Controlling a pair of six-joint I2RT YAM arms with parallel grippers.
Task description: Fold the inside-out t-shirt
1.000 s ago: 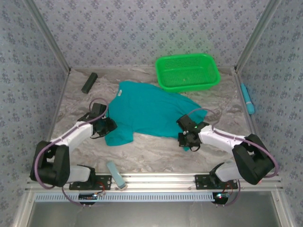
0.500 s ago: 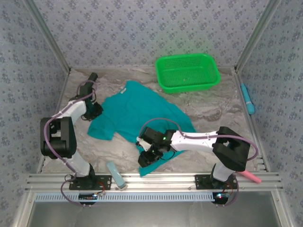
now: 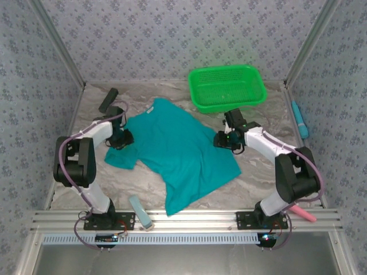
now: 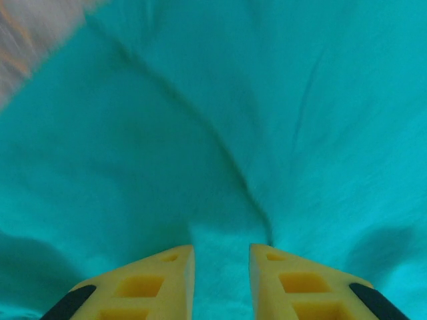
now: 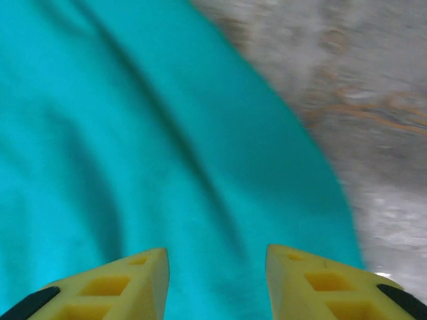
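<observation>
Inside-out t-shirt (image 3: pixel 183 154), teal, lies spread on the marbled table (image 3: pixel 264 166) between the two grippers, its hem end trailing back toward the arm bases and a small white neck tag (image 3: pixel 150 111) at its far edge. The left gripper (image 3: pixel 121 139) sits at the near-left sleeve, where its own body hides the part of the sleeve beneath it. In the left wrist view its yellow fingers stand a narrow slot apart with teal cloth showing through the slot. A long crease runs up to the tip of one finger, and the finger roots are cut off by the lower edge. The right gripper (image 3: pixel 225 139) is at the shirt's opposite edge. In the right wrist view its fingers are spread wider over smooth cloth, with the shirt's border and bare table just to one side, all softly blurred. Beyond the right gripper stands a green mesh basket (image 3: pixel 226 86). Beyond the left gripper lies a dark block (image 3: pixel 108 100). A pink object (image 3: pixel 302 213) near the right arm's base is partly hidden by that arm.
</observation>
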